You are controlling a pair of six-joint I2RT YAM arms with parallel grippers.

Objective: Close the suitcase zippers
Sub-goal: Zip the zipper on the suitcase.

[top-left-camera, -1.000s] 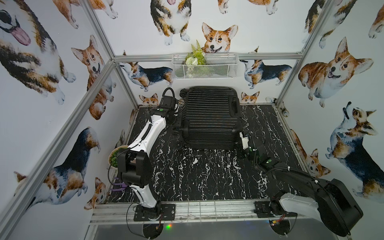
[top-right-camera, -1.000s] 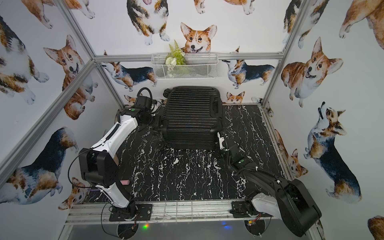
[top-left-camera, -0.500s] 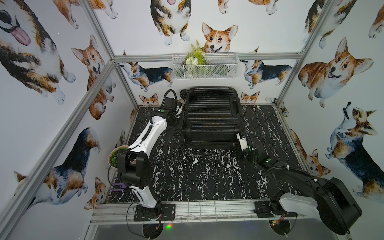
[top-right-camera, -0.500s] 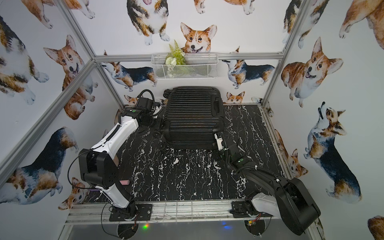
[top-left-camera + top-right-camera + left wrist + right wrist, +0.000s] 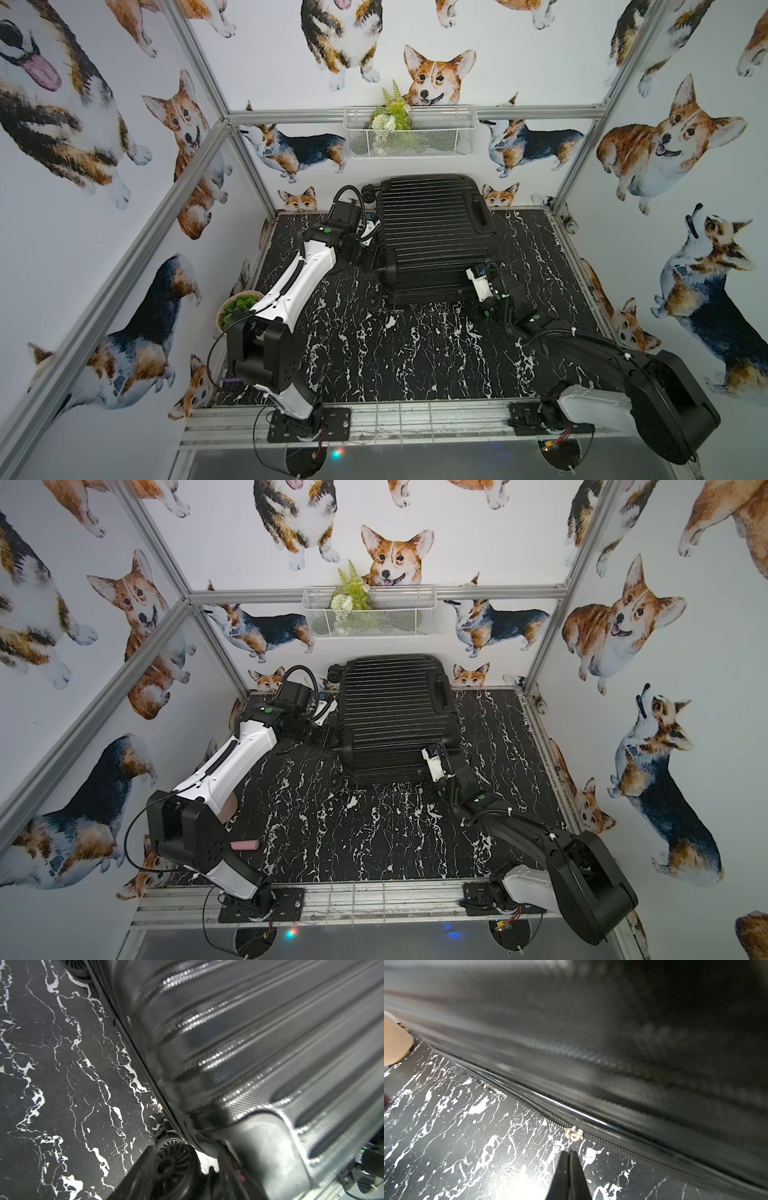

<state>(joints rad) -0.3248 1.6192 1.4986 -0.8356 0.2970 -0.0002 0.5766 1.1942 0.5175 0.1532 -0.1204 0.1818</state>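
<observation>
The suitcase (image 5: 432, 232) lies flat, ribbed shell up, at the middle of the worktop's (image 5: 415, 353) rear edge, lid down on its base.

The step in hand, as I judge it, is running the zippers (image 5: 529, 1103) along the case's near side. The right gripper (image 5: 569, 1152) is low at the near right corner of the case. Its fingers are pressed together just below the silver slider (image 5: 574, 1134); whether they pinch a pull tab I cannot tell.

The left gripper (image 5: 182, 1153) is at the case's left side, fingers spread to either side of a spinner wheel (image 5: 172, 1159); contact is unclear.

Next I would want a sure hold on the slider and a steady pull along the seam, with the left arm bracing the case.
</observation>
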